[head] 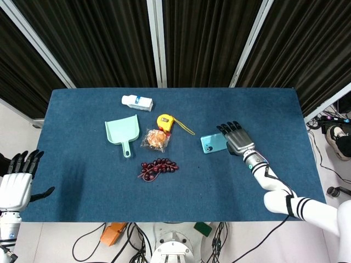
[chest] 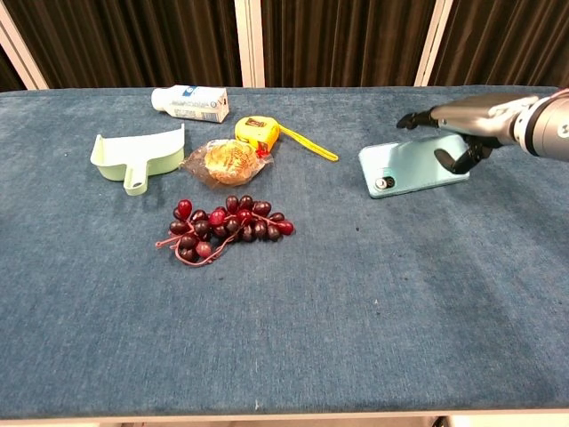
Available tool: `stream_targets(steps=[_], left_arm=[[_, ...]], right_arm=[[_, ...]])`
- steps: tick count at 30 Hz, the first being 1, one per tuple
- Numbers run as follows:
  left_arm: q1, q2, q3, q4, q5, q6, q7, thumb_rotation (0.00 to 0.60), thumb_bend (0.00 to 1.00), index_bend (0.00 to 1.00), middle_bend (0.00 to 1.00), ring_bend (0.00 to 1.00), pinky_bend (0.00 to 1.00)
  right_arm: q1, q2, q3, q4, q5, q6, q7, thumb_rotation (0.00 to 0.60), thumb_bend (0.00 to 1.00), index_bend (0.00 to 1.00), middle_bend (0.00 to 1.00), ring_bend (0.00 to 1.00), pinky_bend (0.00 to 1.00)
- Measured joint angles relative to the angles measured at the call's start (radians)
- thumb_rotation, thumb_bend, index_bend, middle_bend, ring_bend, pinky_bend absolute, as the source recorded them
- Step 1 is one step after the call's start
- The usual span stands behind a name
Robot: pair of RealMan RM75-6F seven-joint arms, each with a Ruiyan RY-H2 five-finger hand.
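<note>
My left hand (head: 15, 183) hangs off the near left corner of the blue cloth-covered table (head: 77, 192), fingers spread and straight, holding nothing. On the table, toward the far left, lies a mint-green plastic dustpan (chest: 135, 153), handle pointing near. Beyond it, a white plastic bottle with a blue label (chest: 189, 101) lies on its side. Right of the dustpan sits a clear-wrapped orange bun (chest: 228, 162), touching a yellow tape measure with a yellow strap (chest: 258, 132) on its far side. Near the bun lies a bunch of dark red grapes (chest: 228, 226). Well to the right, a light teal phone (chest: 412, 169) lies flat on the cloth, camera side up. My right hand (chest: 469, 132) is over the phone's right end, fingers and thumb apart.
</note>
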Motion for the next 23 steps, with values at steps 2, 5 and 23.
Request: stream_targets(steps=[2,5,23], left_arm=[[-0.001,0.0,-0.001,0.001,0.0,0.001,-0.002,0.6,0.14,0.09,0.07,0.02,0.0],[-0.003,-0.003,-0.004,0.004,0.0,0.001,-0.005,0.6,0.14,0.09,0.07,0.02,0.0],[-0.005,-0.019,-0.005,0.013,0.026,0.024,-0.027,0.6,0.14,0.09,0.07,0.02,0.0]], right_arm=[[-0.006,0.012,0.003,-0.015,-0.008,0.033,-0.002,0.6,0.81,0.0,0.12,0.0,0.0],[-0.029,0.046,0.003,-0.061,-0.03,0.102,-0.003,0.6,0.74,0.0,0.12,0.0,0.0],[-0.524,0.444,-0.171,-0.442,-0.366,0.758,0.209,0.6,0.38,0.0,0.06,0.0,0.0]])
